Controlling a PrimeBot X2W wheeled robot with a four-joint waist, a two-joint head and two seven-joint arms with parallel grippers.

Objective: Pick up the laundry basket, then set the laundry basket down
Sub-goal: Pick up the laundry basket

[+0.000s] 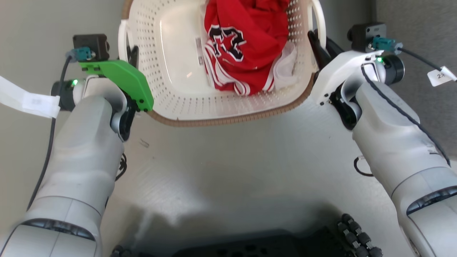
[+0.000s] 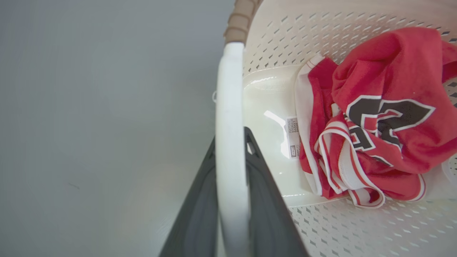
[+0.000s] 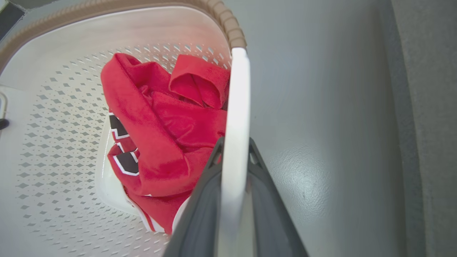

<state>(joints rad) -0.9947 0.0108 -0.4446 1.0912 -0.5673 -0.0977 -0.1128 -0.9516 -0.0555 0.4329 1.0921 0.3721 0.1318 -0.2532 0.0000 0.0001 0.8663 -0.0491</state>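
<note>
Left wrist view has the left fingers (image 2: pixel 266 203) clenched on the white loop handle (image 2: pixel 230 107) at that end of the laundry basket (image 2: pixel 342 228), one dark finger on each side of the band. Right wrist view mirrors it: the right fingers (image 3: pixel 273 210) pinch the opposite handle (image 3: pixel 237 107). A hold at both ends makes sense, since it shares the load and should keep the basket level. In the head view the basket sits between the two arms, straight ahead of the robot. A crumpled red jersey (image 1: pixel 246 35) is bunched toward its right side and may weigh that end down a little. Beneath is pale grey floor (image 1: pixel 232 160) — whether the base rests on it or hangs just clear, I cannot tell.
</note>
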